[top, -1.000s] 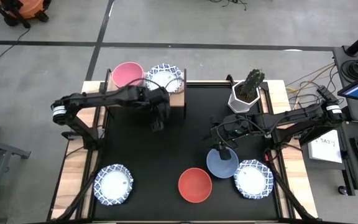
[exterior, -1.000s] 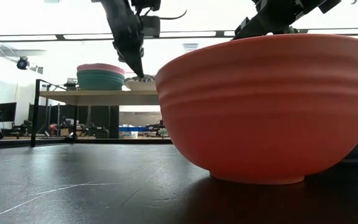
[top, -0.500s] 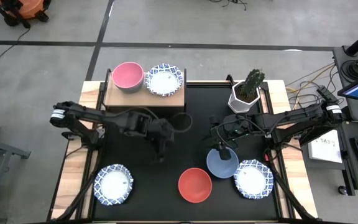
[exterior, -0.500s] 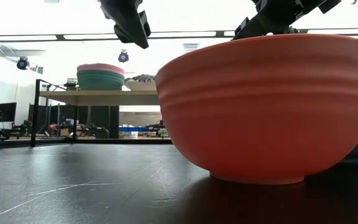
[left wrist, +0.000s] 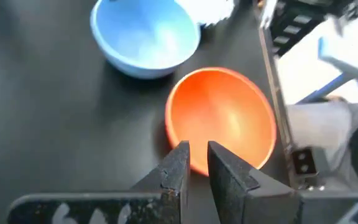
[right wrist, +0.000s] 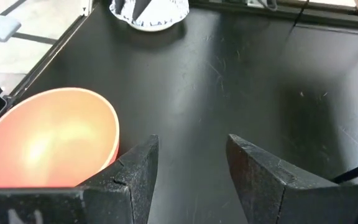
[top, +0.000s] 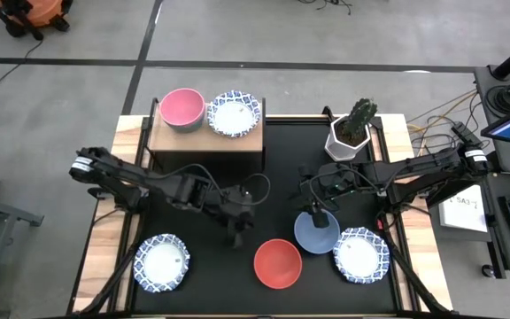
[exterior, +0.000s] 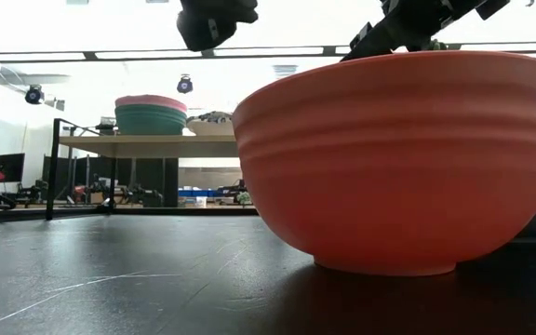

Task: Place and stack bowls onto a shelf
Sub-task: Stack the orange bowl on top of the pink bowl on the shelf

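Note:
My left gripper (top: 235, 234) (left wrist: 195, 163) hangs over the middle of the table, just left of the red bowl (top: 277, 263) (left wrist: 222, 118). Its fingers stand a narrow gap apart with nothing between them. My right gripper (top: 315, 213) (right wrist: 192, 163) waits open above the far rim of the blue bowl (top: 318, 233) (left wrist: 145, 37). The shelf (top: 171, 137) (exterior: 147, 144) at the far left bears a pink bowl (top: 182, 107) stacked in a green one (exterior: 151, 121), and beside them a white bowl with a blue rim (top: 235, 113). Two more white bowls (top: 162, 263) (top: 361, 254) rest on the table near the front edge.
A white pot with a cactus (top: 352, 133) stands at the far right of the table. The black tabletop (top: 193, 213) between the shelf and the front row of bowls is bare. The red and blue bowls sit close together.
My left gripper has swung away from the front of the shelf toward the table's near edge and to the right, ending beside the red bowl, and has turned as it went. Its finger gap looks the same. The bowls have not moved.

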